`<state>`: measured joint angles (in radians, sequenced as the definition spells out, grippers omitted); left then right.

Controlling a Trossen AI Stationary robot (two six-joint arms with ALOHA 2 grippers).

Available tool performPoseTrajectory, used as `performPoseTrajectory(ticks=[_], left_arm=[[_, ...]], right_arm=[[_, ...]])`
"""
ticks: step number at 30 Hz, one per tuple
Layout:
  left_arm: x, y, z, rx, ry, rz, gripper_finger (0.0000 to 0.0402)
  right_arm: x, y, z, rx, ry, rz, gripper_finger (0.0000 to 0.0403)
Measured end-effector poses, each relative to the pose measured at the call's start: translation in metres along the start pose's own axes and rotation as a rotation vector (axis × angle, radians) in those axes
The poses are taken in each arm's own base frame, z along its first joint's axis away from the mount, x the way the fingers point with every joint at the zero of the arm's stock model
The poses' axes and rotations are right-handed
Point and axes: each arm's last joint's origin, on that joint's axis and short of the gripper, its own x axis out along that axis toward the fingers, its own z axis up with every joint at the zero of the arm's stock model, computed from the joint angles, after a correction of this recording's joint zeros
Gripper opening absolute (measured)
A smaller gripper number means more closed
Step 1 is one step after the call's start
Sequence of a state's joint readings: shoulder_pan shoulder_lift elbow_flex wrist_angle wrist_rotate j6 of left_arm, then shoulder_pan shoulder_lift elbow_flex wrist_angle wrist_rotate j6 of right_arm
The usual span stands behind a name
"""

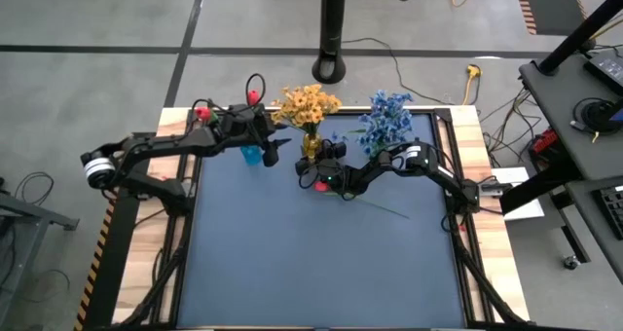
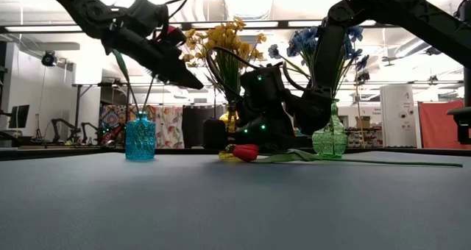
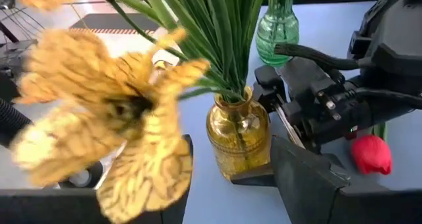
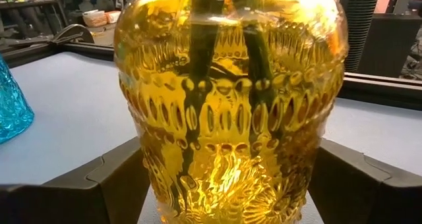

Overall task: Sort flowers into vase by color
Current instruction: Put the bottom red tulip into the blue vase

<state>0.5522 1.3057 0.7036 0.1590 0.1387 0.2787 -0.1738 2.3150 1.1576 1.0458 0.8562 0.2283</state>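
the right gripper (image 1: 317, 167) stands wide open low on the dark blue table mat (image 1: 292, 263), its fingers either side of the amber patterned glass vase (image 4: 231, 105) of yellow blossoms (image 1: 309, 103), not visibly pressing it. a red tulip-like bud on a long green stem (image 2: 246, 152) lies flat on the mat just beside that gripper. the left gripper (image 1: 273, 146) hovers part open, empty, over the turquoise glass vase (image 2: 140, 138). blue blossoms (image 1: 386, 117) fill a green glass vase (image 2: 330, 141); a lit workshop lies behind
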Motion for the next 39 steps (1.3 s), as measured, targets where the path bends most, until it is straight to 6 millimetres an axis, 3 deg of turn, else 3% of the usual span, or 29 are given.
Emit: performPoseTrajectory(ticks=[17, 31, 39], left_arm=[[-0.017, -0.006, 0.003, -0.004, 0.041, -0.024, 0.0184], [-0.025, -0.018, 0.011, 0.002, 0.01, -0.063, 0.0184], [-0.045, -0.017, 0.021, -0.032, -0.052, -0.051, 0.0184]], right_arm=[[-0.003, 0.002, 0.001, -0.039, -0.003, -0.002, 0.0354], [-0.012, 0.008, 0.018, -0.123, 0.045, -0.043, 0.0354], [-0.025, 0.018, 0.029, -0.181, 0.024, -0.039, 0.0354]])
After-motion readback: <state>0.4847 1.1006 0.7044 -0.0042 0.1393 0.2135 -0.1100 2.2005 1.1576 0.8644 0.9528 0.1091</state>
